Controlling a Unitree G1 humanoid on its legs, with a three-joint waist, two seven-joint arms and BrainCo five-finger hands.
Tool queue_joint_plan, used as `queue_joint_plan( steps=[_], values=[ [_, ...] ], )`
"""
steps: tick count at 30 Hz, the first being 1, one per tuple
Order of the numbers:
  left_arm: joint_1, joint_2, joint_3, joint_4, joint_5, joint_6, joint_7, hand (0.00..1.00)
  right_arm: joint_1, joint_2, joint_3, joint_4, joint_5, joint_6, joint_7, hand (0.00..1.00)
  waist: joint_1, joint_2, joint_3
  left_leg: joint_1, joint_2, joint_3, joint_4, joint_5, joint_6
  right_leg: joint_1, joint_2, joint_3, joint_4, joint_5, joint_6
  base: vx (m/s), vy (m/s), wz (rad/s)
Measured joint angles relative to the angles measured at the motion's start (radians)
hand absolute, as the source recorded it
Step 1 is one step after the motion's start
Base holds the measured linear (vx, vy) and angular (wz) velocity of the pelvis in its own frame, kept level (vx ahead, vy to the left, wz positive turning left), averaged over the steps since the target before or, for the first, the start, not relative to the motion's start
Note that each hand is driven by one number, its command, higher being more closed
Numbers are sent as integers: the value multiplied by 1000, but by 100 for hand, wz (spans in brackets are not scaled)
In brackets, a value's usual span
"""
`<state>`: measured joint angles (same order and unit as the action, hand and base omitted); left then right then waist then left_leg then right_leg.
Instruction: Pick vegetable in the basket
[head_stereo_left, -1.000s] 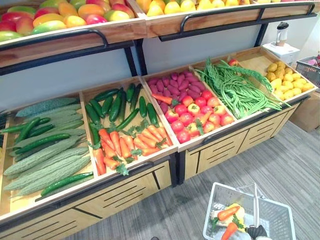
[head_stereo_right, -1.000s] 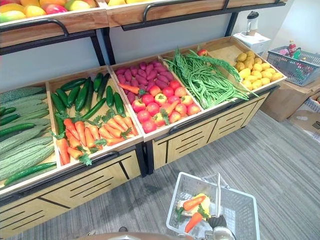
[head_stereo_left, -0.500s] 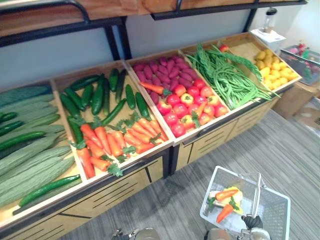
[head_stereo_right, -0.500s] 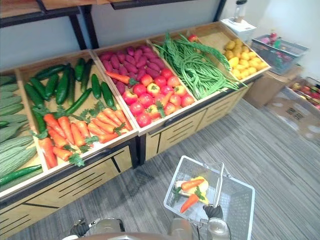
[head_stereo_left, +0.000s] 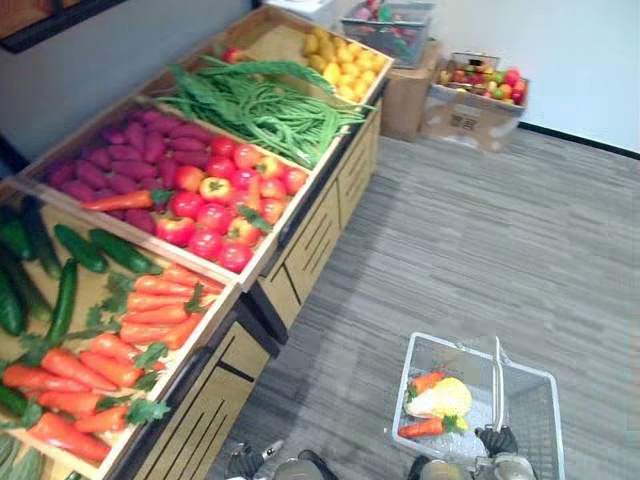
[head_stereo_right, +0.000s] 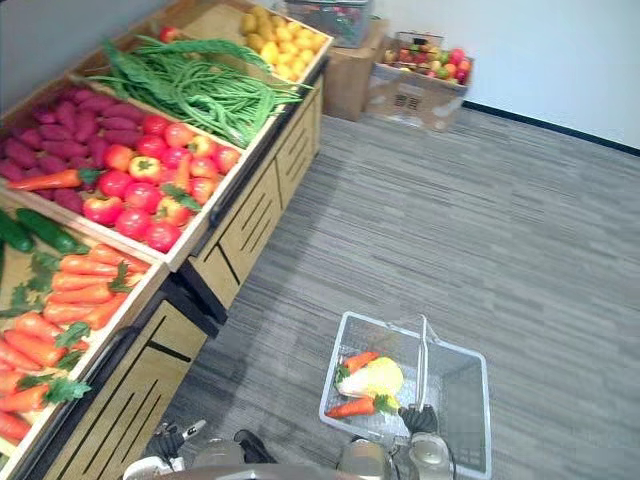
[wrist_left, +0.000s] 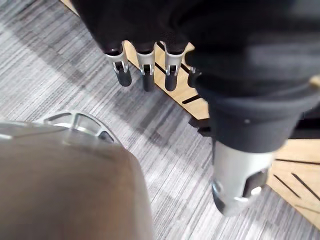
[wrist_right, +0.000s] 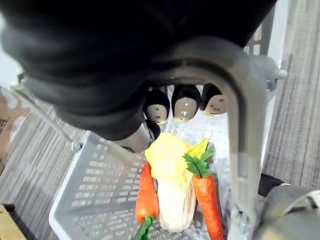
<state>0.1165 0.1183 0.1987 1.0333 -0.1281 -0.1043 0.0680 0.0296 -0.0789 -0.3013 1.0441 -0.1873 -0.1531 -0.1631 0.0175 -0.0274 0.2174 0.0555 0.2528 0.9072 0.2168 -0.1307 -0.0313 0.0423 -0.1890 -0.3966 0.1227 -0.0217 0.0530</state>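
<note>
Right hand (head_stereo_right: 418, 418) is curled round the handle (head_stereo_left: 497, 385) of the grey basket (head_stereo_left: 532, 412), near on the right, over the floor. Two carrots (head_stereo_left: 422, 428) and a pale yellow leafy vegetable (head_stereo_left: 442, 398) lie inside. Left hand (wrist_left: 145, 62) hangs by the wooden stand (head_stereo_left: 300, 255), fingers straight, holding nothing.

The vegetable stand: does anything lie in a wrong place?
Yes: a stray carrot lies between the purple vegetables and the red vegetables, a compartment away from the other carrots. Nothing looks spilled or damaged.
</note>
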Motion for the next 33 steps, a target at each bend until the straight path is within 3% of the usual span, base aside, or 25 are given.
queue_joint_plan(
  steps=[2,3,8,11,12,14,17,19,20,21,22,23,24,25,26,28,29,33],
  values=[
    [0,13,-5,2,-24,5,0,0,10,0,9,5,0,-3,0,100,-4,-22,-1,-1,-1,18,19,2,1,11,-2,6,-48,-18,42,-173,-126,-40],
    [2,13,-8,4,-25,7,0,0,12,-2,14,6,0,-4,-1,100,-17,-19,-1,-3,6,17,30,7,0,17,3,8,-72,-12,57,-186,-93,-29],
    [-1,18,-26,24,-17,3,-5,0,39,-3,14,6,1,-23,-2,100,-43,-8,-7,-10,38,6,30,46,-2,17,42,26,-117,-14,55,-186,-68,-16],
    [16,12,-11,28,-21,-9,-13,0,31,-7,6,16,2,-25,-5,100,-37,-8,-7,-19,15,-221,28,68,-23,-13,57,122,-129,12,43,-127,-93,-81],
    [30,1,-1,28,-25,-19,-13,0,18,-13,20,20,6,-24,-4,100,-35,-6,-8,-19,-4,-357,28,69,-24,-41,67,198,-125,22,39,-37,-48,-144],
    [49,-8,3,28,-41,-22,-12,0,3,-34,61,26,8,-28,1,100,-23,-5,-9,-17,-39,-509,21,69,-24,-83,80,309,-146,40,37,-16,-38,-162],
    [48,-9,5,32,-123,-23,-2,0,-7,-60,104,28,1,-29,19,100,-14,-6,-9,-18,-99,-686,-10,61,-18,-127,79,436,-237,56,23,1,29,-155],
    [38,-8,15,40,-144,-25,4,0,-10,-62,114,27,2,-33,18,100,-15,-12,-9,-16,-129,-747,-3,27,-14,-165,69,475,-237,64,11,-48,97,-120],
    [35,-10,20,41,-144,-25,4,0,-9,-61,114,28,4,-33,18,100,-16,-12,-10,-15,-133,-760,-4,10,-9,-172,69,482,-237,63,9,-86,146,-95],
    [34,-26,36,41,-144,-32,2,0,-7,-62,114,28,15,-35,17,100,-18,-1,-17,-16,-123,-772,-20,-58,5,-191,85,483,-237,53,-4,-71,117,-66],
    [36,-51,37,42,-144,-39,0,0,-7,-76,114,27,22,-38,17,100,-18,51,-35,-14,-93,-780,-43,-121,15,-202,112,470,-231,56,-1,-36,123,-83],
    [25,-69,47,47,-145,-51,-2,0,-11,-74,114,30,39,-37,14,100,-10,63,-32,-7,-71,-759,-38,-156,-64,-240,123,460,-173,69,2,18,114,-59],
    [33,-60,49,47,-145,-66,-5,0,0,-61,113,25,50,-39,9,100,-14,32,-42,13,-97,-751,-38,-160,-68,-239,117,463,-143,94,15,46,126,-41],
    [35,-52,47,51,-144,-67,-5,0,13,-55,114,25,52,-42,8,100,-17,25,-46,23,-109,-752,-40,-163,-68,-229,108,471,-151,147,17,68,85,-10],
    [35,-50,44,61,-143,-67,-4,0,37,-49,114,25,61,-53,-1,100,-15,22,-62,35,-117,-747,-44,-168,-68,-224,97,475,-163,208,51,101,44,-2],
    [33,-58,42,63,-142,-67,-5,0,37,-47,115,23,83,-57,-2,100,-17,26,-84,37,-116,-743,-63,-160,-79,-220,98,476,-192,216,56,99,12,-5],
    [16,-56,21,82,-142,-67,-30,0,44,-37,102,33,128,-56,20,100,-14,31,-90,110,-126,-734,-72,-180,-86,-160,95,501,-228,230,77,31,1,-1],
    [16,-56,19,83,-142,-67,-30,0,44,-37,102,33,128,-56,20,100,-14,32,-92,110,-126,-736,-71,-180,-86,-160,95,501,-228,230,77,0,0,0]
  ],
)
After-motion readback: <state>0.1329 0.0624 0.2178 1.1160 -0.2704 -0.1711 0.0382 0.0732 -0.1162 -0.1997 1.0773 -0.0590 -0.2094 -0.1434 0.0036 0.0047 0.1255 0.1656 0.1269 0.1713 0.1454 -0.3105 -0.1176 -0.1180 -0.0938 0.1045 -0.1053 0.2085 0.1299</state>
